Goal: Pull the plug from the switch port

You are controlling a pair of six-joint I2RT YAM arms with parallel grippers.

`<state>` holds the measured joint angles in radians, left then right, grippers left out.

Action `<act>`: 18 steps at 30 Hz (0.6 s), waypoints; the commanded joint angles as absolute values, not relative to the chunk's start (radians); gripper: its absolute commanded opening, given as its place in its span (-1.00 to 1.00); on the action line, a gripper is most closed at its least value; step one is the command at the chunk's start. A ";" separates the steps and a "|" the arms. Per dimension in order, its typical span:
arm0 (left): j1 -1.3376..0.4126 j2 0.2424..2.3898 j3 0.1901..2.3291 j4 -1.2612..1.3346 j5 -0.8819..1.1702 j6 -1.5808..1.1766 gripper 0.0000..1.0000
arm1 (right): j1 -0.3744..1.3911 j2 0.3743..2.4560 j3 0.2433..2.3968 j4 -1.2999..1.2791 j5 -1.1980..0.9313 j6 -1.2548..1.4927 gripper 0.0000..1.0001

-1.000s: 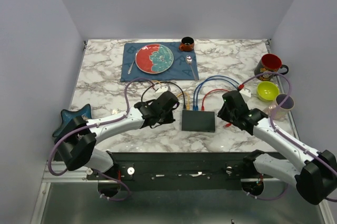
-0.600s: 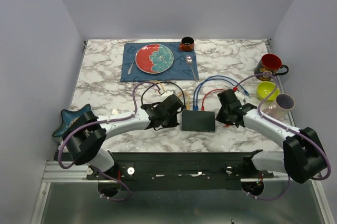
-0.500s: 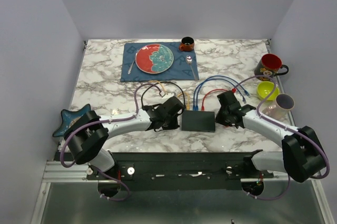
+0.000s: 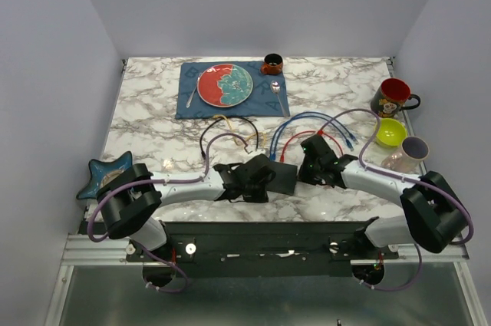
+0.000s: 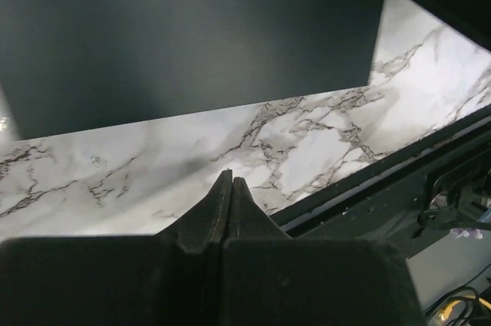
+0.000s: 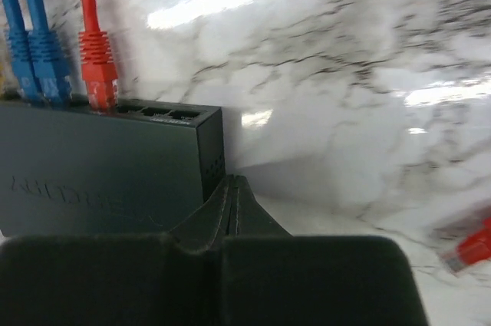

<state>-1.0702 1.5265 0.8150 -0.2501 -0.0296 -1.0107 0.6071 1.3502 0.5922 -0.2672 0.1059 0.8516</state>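
Note:
The switch (image 4: 282, 179), a flat dark box, lies on the marble table near the front edge between both grippers. Blue plugs (image 6: 38, 65) and a red plug (image 6: 98, 73) sit in sockets along its far edge; their cables (image 4: 303, 119) loop back over the table. My left gripper (image 4: 265, 182) is shut and empty at the switch's left side; in the left wrist view its tips (image 5: 230, 180) rest above the marble just short of the switch (image 5: 192, 34). My right gripper (image 4: 305, 169) is shut and empty, its tips (image 6: 234, 182) against the right end of the switch (image 6: 100, 165).
A loose red plug (image 6: 468, 249) lies right of the right gripper. A plate (image 4: 225, 84) on a blue placemat (image 4: 192, 100) and a small dark cup (image 4: 271, 63) stand at the back. A mug, a yellow bowl (image 4: 390, 132) and a cup (image 4: 408, 153) are at the right, a teal star dish (image 4: 103, 172) at the left.
Both arms have closed in on the switch, the left moving right and the right moving left. The switch has slid slightly left and the cables have shifted with it.

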 commanded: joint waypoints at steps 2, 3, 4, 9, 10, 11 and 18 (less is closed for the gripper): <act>-1.077 1.525 0.799 -0.253 -0.017 -1.015 -1.00 | 0.701 1.422 0.646 -0.273 0.043 0.891 -0.99; -1.078 1.516 0.798 -0.265 -0.029 -1.019 -1.00 | 0.704 1.420 0.655 -0.293 0.063 0.894 -0.99; -1.077 1.509 0.795 -0.296 -0.056 -1.022 -1.00 | 0.704 1.411 0.660 -0.311 0.083 0.902 -0.99; -1.077 1.431 0.776 -0.406 -0.182 -1.058 -1.00 | 0.704 1.195 0.702 -0.458 0.290 0.874 -0.99; -1.077 1.386 0.752 -0.420 -0.208 -1.069 -1.00 | 0.704 1.168 0.713 -0.462 0.348 0.836 -0.99; -1.077 1.364 0.733 -0.434 -0.241 -1.097 -1.00 | 0.704 1.152 0.742 -0.462 0.368 0.813 -0.99; -1.062 1.341 0.661 -0.440 -0.249 -1.155 -1.00 | 0.673 1.392 0.960 -0.486 0.353 0.704 -0.99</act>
